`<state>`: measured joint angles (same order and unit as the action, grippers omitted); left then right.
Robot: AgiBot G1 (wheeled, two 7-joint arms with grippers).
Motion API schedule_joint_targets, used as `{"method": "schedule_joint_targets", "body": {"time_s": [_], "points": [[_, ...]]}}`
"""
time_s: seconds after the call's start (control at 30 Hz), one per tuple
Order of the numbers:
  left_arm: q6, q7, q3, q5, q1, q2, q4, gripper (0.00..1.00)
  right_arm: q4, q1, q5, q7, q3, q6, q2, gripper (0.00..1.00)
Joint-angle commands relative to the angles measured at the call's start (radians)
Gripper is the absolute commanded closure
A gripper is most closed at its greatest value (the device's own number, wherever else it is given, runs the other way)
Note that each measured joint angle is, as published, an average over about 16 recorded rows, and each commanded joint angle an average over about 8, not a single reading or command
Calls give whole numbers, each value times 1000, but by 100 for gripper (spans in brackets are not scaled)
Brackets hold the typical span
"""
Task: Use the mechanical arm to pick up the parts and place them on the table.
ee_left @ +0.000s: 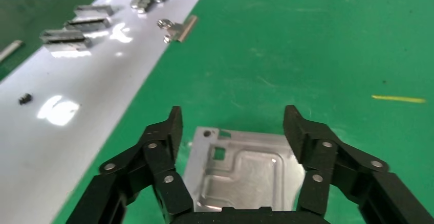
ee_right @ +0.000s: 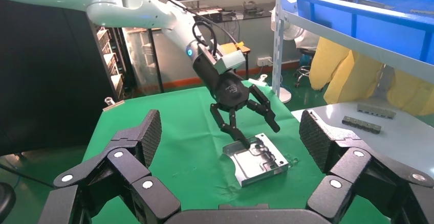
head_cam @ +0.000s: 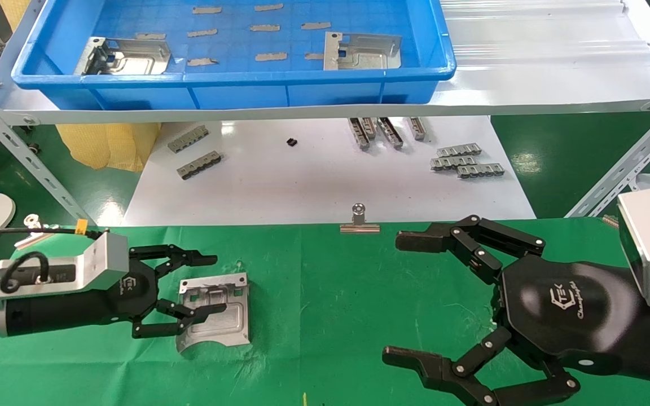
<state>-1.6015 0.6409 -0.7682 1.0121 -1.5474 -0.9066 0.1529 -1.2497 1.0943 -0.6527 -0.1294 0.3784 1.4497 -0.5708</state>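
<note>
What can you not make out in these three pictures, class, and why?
- Plate under the left gripper: head view, one finger covers part; touching cannot be told.
- Left plate in the bin: near bin wall hides its lower edge.
- Right gripper: lower fingers cut off by the picture's edge.

the left gripper (head_cam: 181, 294) is low, its arm reaching in from the left — its black fingers (ee_left: 169, 132) are spread wide. the right gripper (head_cam: 415, 299) is on the right side — fingers also spread wide.
</note>
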Motion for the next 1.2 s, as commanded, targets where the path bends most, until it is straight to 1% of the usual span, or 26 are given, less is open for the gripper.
{"method": "schedule_joint_targets", "body": {"time_s": [0.03,0.2,0.33,1.2], "points": [[-3,-46,7,-26,16,5,-10,0,0,0,0,0,0,0,0,0],[1,-29,7,-21,13,5,-3,0,0,0,0,0,0,0,0,0],[4,-41,16,-22,21,11,24,0,0,0,0,0,0,0,0,0],[48,-383,221,-136,217,134,503,0,0,0,0,0,0,0,0,0]]}}
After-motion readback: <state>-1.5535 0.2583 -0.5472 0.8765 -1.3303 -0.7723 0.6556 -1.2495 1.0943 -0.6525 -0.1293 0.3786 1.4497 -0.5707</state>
